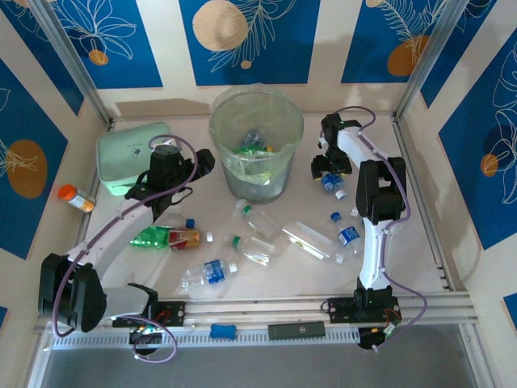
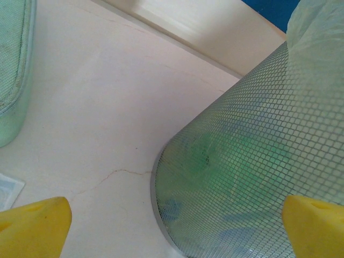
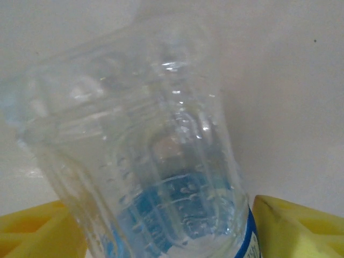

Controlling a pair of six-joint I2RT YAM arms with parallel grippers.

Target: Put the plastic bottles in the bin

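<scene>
Bottles (image 1: 207,273) lie scattered on the desk (image 1: 271,281) in front of the bin (image 1: 260,187), among them a green bottle (image 1: 152,237) just beside a red-orange labelled bottle (image 1: 187,238); we see more inside the bin through its open top. Near the bin's right side, the right pincer (image 1: 329,173) points down over a clear bottle (image 1: 329,184) with a blue label. From the right wrist, that clear bottle (image 3: 150,134) sits between the 2 yellow fingers (image 3: 290,226) of the right pincer (image 3: 169,231), yet we cannot tell whether they clamp it. The left pincer (image 1: 179,168) hangs between a mint green case (image 1: 121,149) and the bin; from the left wrist, the left pincer (image 2: 174,228) is spread wide and holds nothing, the bin's meshed wall (image 2: 258,161) between its fingertips.
</scene>
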